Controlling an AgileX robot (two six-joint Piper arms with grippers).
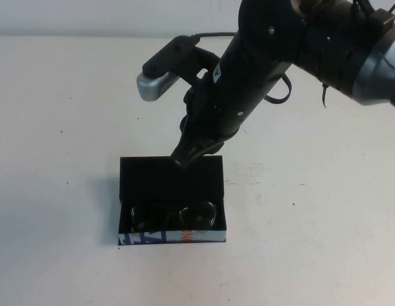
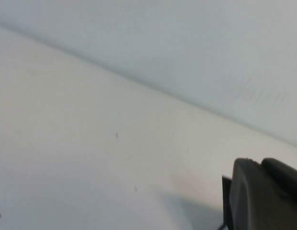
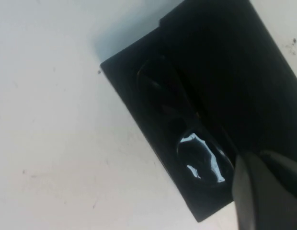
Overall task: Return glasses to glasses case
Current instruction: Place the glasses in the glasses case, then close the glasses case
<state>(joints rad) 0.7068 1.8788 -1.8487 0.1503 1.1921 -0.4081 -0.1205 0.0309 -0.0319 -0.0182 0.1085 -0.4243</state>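
The glasses case [image 1: 172, 210] was the landmark, lying open on the white tabletop [image 1: 57, 191] with its white printed front edge nearest the robot. Just behind that edge, inside the tray, lay the glasses [image 1: 174, 217], both lenses showing and the frame wholly within the walls; the right wrist view showed them seated in the black lining, one lens catching the light. Behind the tray the hinged lid [image 1: 172, 178] stood raised, its black inner face turned toward the camera.

Above the lid's far top edge, a little right of its middle, hung the right pincer [image 1: 185, 158], clenched with nothing between its fingers. Its tip was well clear of that edge. The right arm ran up and away from the case toward the far right.

The left pincer was nowhere near the case: the left wrist view showed only bare tabletop and a dark part of its own hardware, so whether it was released or clenched could not be told.

By my reading, the placing was done and the closing of the lid was in hand. The next move called for pushing the lid's top edge forward and down over the tray, gently enough that the light case would not skid or tip.
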